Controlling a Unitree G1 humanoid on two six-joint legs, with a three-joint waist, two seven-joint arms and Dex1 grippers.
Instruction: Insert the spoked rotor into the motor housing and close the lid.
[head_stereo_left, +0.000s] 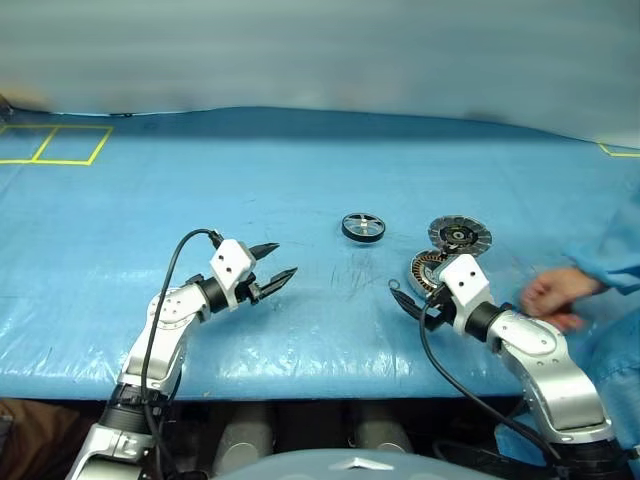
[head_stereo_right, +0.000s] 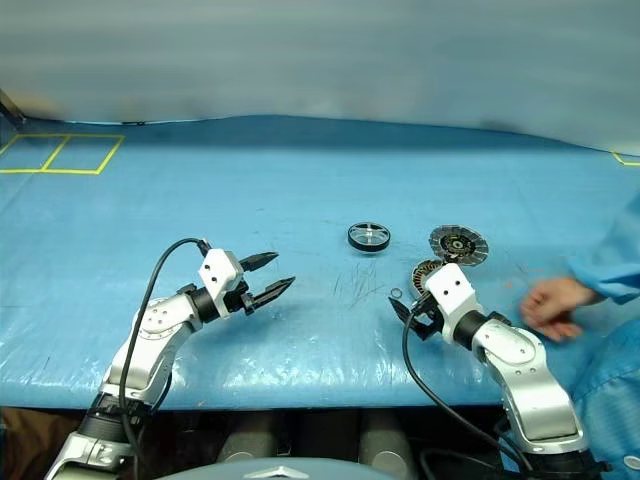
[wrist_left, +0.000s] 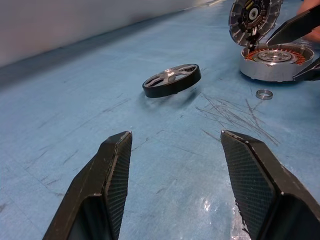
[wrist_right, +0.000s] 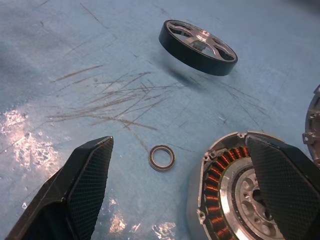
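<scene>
The right hand (head_stereo_left: 415, 305) covers the near side of the motor housing (head_stereo_left: 428, 268) in the head views, leaving a sliver of rim and windings. In the right wrist view the housing is cut by the frame's lower edge and crossed by one black finger (wrist_right: 282, 187), and the lid (wrist_right: 314, 120) is a mere edge at the border. A person's hand (head_stereo_left: 553, 297) at the tabletop's (head_stereo_left: 200, 190) right side is motion-blurred, its sleeve (head_stereo_left: 620, 245) cut off. The small metal ring (wrist_right: 162, 157) is a barely legible speck in the head views.
</scene>
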